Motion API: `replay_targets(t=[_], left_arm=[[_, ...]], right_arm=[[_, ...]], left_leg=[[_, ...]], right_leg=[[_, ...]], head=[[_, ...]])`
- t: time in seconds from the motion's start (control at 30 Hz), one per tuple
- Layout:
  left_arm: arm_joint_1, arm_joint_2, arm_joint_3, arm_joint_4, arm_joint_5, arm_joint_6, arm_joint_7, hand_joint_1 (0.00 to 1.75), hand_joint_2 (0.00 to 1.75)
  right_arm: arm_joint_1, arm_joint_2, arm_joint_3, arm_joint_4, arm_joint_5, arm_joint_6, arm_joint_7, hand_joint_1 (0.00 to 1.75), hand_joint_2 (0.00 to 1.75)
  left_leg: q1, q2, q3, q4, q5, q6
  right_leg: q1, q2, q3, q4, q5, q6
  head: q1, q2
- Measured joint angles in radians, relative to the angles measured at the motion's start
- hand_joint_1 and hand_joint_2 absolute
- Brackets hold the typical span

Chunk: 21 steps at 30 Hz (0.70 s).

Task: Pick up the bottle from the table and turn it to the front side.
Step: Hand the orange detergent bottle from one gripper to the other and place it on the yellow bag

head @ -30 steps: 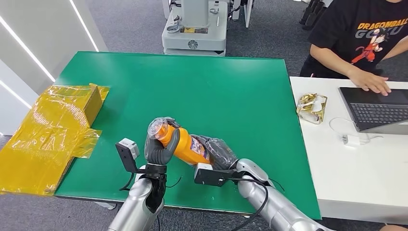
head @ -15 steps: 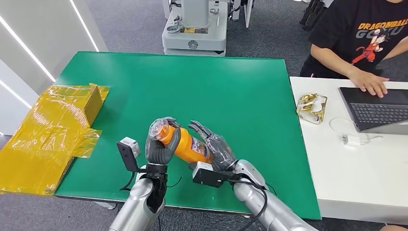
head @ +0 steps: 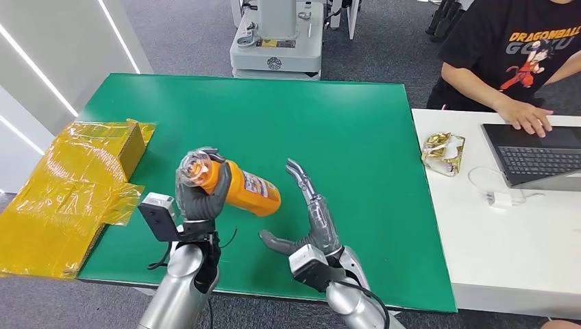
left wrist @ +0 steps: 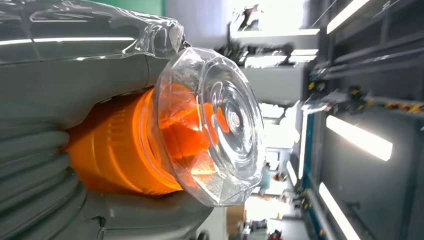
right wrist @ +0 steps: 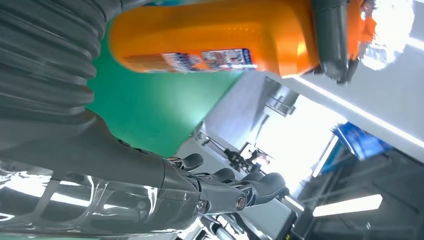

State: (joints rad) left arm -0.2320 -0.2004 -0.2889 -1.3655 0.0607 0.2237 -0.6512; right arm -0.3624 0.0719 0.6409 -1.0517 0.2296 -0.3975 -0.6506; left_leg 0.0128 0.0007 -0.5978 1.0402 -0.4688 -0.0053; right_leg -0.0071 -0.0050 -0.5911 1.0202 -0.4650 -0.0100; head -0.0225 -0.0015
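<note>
My left hand (head: 199,195) grips an orange bottle (head: 243,188) near its clear cap (head: 194,169) and holds it tilted above the green table (head: 342,130). The bottle's base points right, toward my right hand. In the left wrist view the clear cap (left wrist: 215,125) faces the camera, with the orange neck (left wrist: 120,150) wrapped by my left hand (left wrist: 45,165). My right hand (head: 312,216) stands open to the right of the bottle, fingers stretched, not touching it. The right wrist view shows the bottle (right wrist: 220,35) with its label, beyond my right hand (right wrist: 100,165).
A crumpled yellow plastic wrap (head: 68,185) covers the table's left edge. A white side table (head: 507,253) at the right holds a laptop (head: 538,154), a foil packet (head: 444,152) and a person's hand (head: 527,113). A grey machine base (head: 277,48) stands beyond the table.
My right hand let go of the bottle's base and spread open, rising. My left hand carried the bottle up and to the left.
</note>
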Motion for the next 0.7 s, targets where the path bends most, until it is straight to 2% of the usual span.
replay_targets(t=[0.13,0.3,0.5,0.63,0.7], left_arm=[[-0.003,0.027,0.006,-0.059,-0.027,0.037,0.003,1.75,1.75],[-0.005,0.079,0.007,-0.128,-0.124,0.144,0.015,1.75,1.75],[-0.027,0.165,0.007,-0.141,-0.329,0.301,0.105,1.75,1.75],[-0.042,0.208,0.007,-0.132,-0.403,0.335,0.143,1.75,1.75],[-0.047,0.232,0.007,-0.12,-0.505,0.366,0.192,1.75,1.75]], right_arm=[[0.034,-0.002,-0.001,-0.071,-0.014,-0.011,-0.006,0.0,1.75],[0.089,-0.002,-0.002,-0.146,-0.019,-0.045,-0.017,0.0,1.75],[0.172,0.0,-0.012,-0.258,-0.014,-0.078,-0.01,0.0,1.75],[0.206,0.001,-0.023,-0.314,-0.012,-0.082,-0.002,0.0,1.75],[0.217,0.004,-0.03,-0.335,-0.011,-0.081,0.001,0.0,1.75]], left_leg=[[0.0,0.0,0.0,0.0,0.0,0.0],[0.0,0.0,0.0,0.0,0.0,0.0],[0.0,0.0,0.0,0.0,0.0,-0.001],[0.0,0.0,0.0,-0.001,0.0,-0.001],[0.0,0.001,0.0,-0.001,0.0,-0.001]], right_leg=[[0.0,0.0,0.0,0.0,0.0,0.0],[0.0,0.0,0.0,0.0,0.0,0.0],[0.0,0.0,0.0,0.0,0.0,-0.001],[0.0,0.0,0.0,0.0,0.0,-0.001],[0.0,0.001,0.0,0.0,0.0,-0.001]], head=[[0.0,0.0],[0.0,0.0],[0.0,0.0],[0.0,0.0],[0.0,0.0]])
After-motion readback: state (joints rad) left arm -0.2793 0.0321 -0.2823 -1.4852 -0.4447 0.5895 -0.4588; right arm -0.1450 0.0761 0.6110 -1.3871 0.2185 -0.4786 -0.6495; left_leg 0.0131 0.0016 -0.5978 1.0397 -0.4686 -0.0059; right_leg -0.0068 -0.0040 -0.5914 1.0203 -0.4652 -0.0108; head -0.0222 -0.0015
